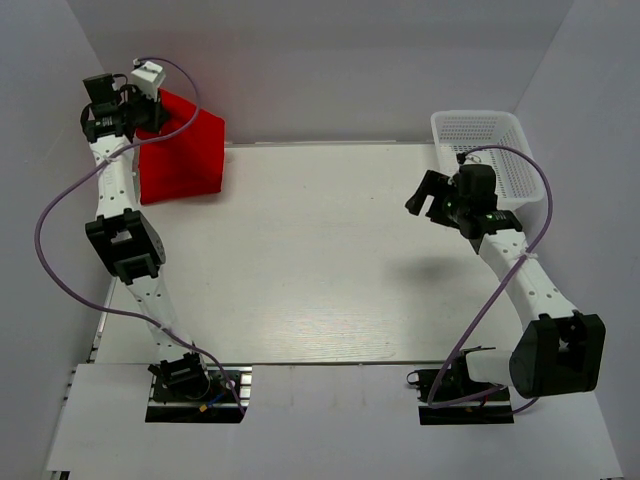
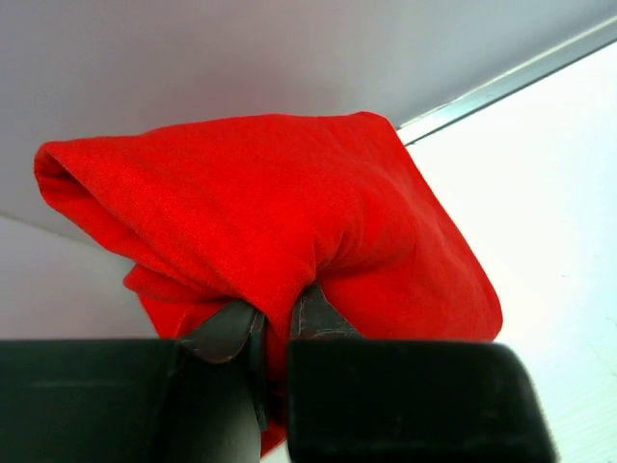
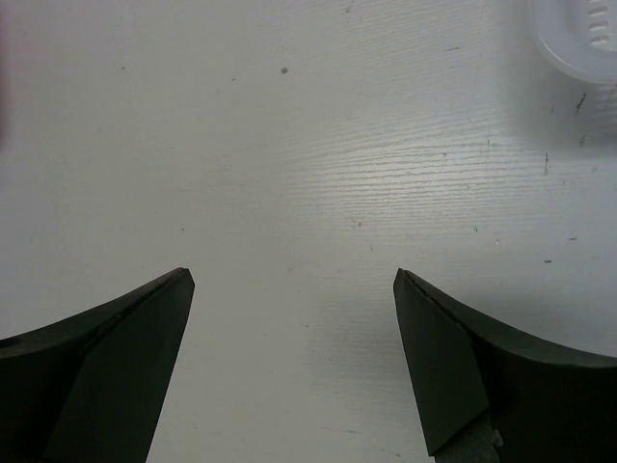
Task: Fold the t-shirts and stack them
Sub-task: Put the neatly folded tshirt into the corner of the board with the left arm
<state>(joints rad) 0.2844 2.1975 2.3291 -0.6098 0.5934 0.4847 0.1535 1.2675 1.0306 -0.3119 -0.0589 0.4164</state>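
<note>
A bright red t-shirt (image 1: 185, 152), folded into a thick bundle, hangs at the table's far left corner, lifted at its upper left. My left gripper (image 1: 143, 112) is shut on its edge. In the left wrist view the red cloth (image 2: 289, 212) is pinched between the two dark fingers (image 2: 227, 333) and droops away from them over the table. My right gripper (image 1: 425, 195) is open and empty, held above the bare white table at the right. Its fingers (image 3: 116, 347) stand wide apart with only tabletop between them.
A white plastic mesh basket (image 1: 505, 155) stands at the far right of the table, just behind my right arm; its rim (image 3: 578, 43) shows at the top right of the right wrist view. Grey walls close in the back and both sides.
</note>
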